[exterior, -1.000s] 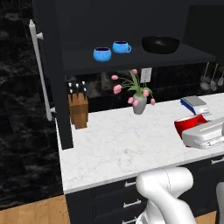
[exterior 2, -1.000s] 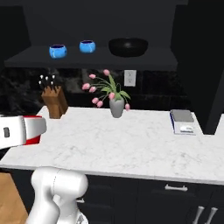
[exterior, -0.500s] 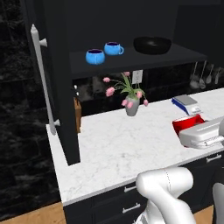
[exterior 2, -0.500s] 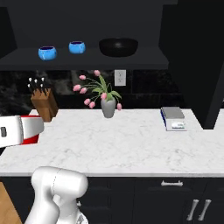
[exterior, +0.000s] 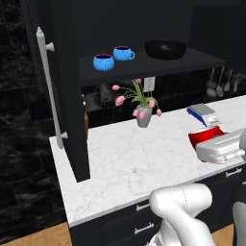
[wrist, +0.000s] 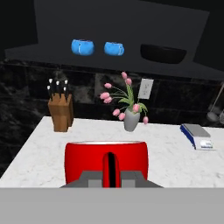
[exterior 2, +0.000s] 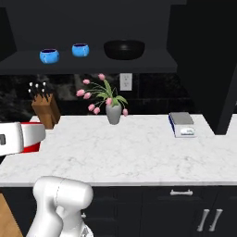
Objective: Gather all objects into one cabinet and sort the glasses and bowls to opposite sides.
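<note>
I have the red mug (wrist: 106, 161) clamped in the gripper (wrist: 111, 180), right up against the hand camera, handle facing me and running upright between the two jaws. From the base cameras the mug (exterior: 205, 137) sits at the end of the hand, held above the near edge of the white marble counter (exterior 2: 139, 152), not resting on it.

I'd judge it a stiff, glossy ceramic piece: light enough to carry, but slick and breakable, so a knock against the shelf lip would be the risk. The hold on the handle itself looks the right place; the handle stops it turning in the jaws.

Further back on the counter, near the back wall, stand the wooden knife block (wrist: 60, 113) toward the left end, the vase of pink tulips (wrist: 130, 117) about mid-counter, and a small scale (wrist: 197, 135) toward the right end.

Above them is the open black cabinet (exterior: 192, 62). Along its shelf sit the rounder blue cup (wrist: 82, 46) at the left, the blue handled mug (wrist: 114, 48) just beside it, and the black bowl (wrist: 163, 53) well apart toward the right. Its door (exterior: 69, 96) stands swung open at the left, with the long silver bar handle (exterior: 48, 86) facing outward.

My mug belongs on the left of the shelf with the blue ones, away from the bowl.
</note>
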